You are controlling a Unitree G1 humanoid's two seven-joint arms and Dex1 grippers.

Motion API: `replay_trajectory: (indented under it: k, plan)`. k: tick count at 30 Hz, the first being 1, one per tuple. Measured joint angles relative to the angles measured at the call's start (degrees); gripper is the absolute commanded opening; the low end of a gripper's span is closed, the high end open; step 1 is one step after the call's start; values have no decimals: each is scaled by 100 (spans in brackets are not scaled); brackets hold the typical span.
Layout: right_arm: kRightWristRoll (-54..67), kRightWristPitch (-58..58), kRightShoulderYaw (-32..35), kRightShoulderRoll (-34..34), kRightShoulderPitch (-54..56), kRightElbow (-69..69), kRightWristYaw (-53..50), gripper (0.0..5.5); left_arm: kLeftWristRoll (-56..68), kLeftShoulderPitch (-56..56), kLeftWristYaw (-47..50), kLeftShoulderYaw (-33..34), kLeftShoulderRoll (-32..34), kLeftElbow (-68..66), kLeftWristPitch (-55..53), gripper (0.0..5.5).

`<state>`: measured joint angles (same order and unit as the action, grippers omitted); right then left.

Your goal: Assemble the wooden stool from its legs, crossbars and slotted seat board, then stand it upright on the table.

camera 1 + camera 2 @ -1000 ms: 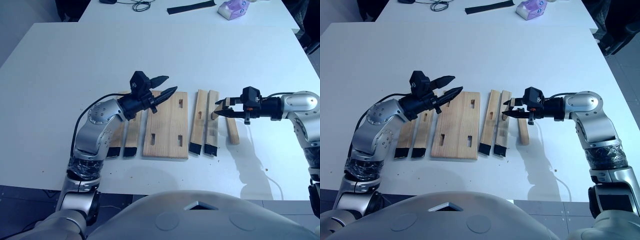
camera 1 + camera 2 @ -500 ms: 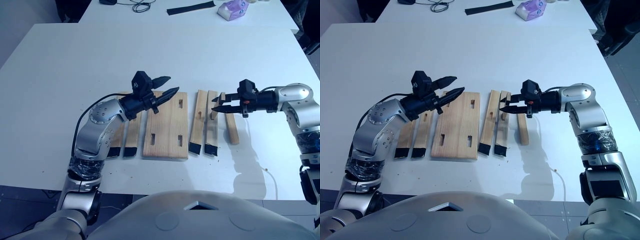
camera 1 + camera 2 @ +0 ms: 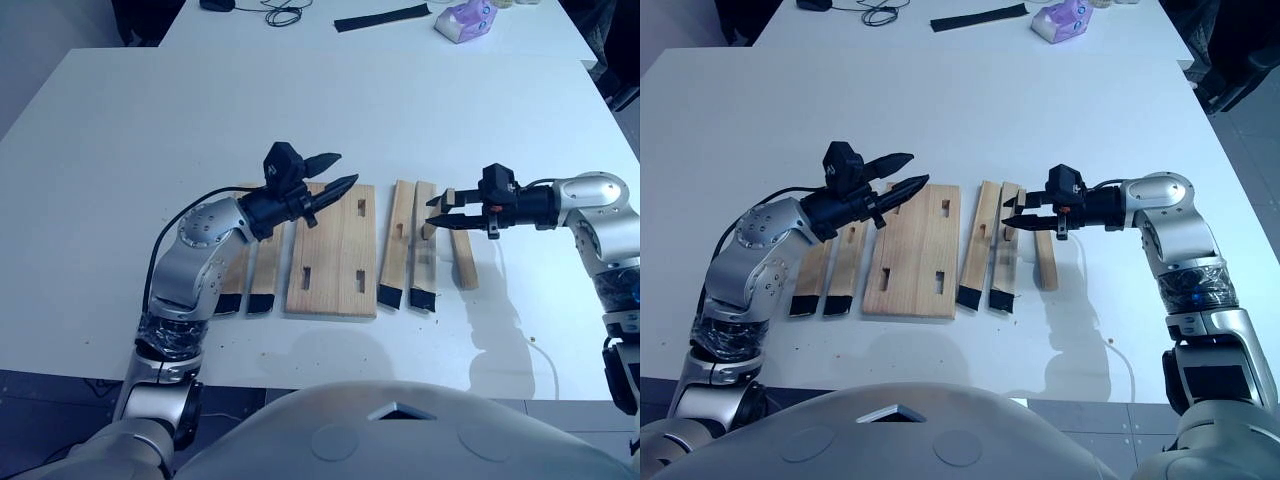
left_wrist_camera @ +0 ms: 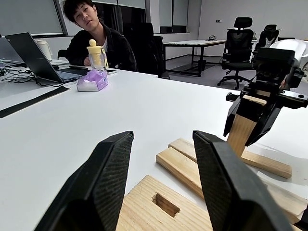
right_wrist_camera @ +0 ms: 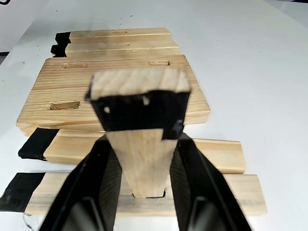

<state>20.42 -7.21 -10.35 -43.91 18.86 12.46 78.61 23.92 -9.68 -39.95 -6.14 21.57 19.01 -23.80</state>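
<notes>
The slotted seat board (image 3: 335, 250) lies flat mid-table. Two legs (image 3: 250, 272) lie to its left and two legs (image 3: 412, 245) to its right. One crossbar (image 3: 464, 260) rests on the table past the right legs. My right gripper (image 3: 437, 209) hovers over the right legs, shut on a short crossbar (image 5: 139, 139) held upright; its lower end sits at a slot in the leg (image 5: 144, 199) beneath. My left gripper (image 3: 328, 172) is open and empty above the board's far left corner; the left wrist view has its fingers (image 4: 113, 178) over the board (image 4: 159, 211).
A second table behind holds a purple tissue pack (image 3: 465, 18), a black strip (image 3: 383, 16) and cables (image 3: 280, 10). A thin cable (image 3: 545, 360) lies near the right front edge. White tabletop spreads wide beyond the parts.
My right gripper, with the crossbar in it, has shifted slightly away from me over the right legs. The left arm and the parts on the table have not moved.
</notes>
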Motion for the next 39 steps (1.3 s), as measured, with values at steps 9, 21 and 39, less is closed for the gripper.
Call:
replay_trajectory:
  k: [9, 21, 39]
  plan:
    - [7, 16, -1, -163, -91, -134, -3, 130, 0, -29, -5, 1, 17, -5, -7, 229]
    - [-467, 73, -398, 373, -461, 495, -540, 255, 2, -99, 9, 14, 11, -44, -68, 229]
    - [-504, 42, -41, 425, -437, 533, -739, 305, -24, -116, 131, 20, -85, -141, -28, 229]
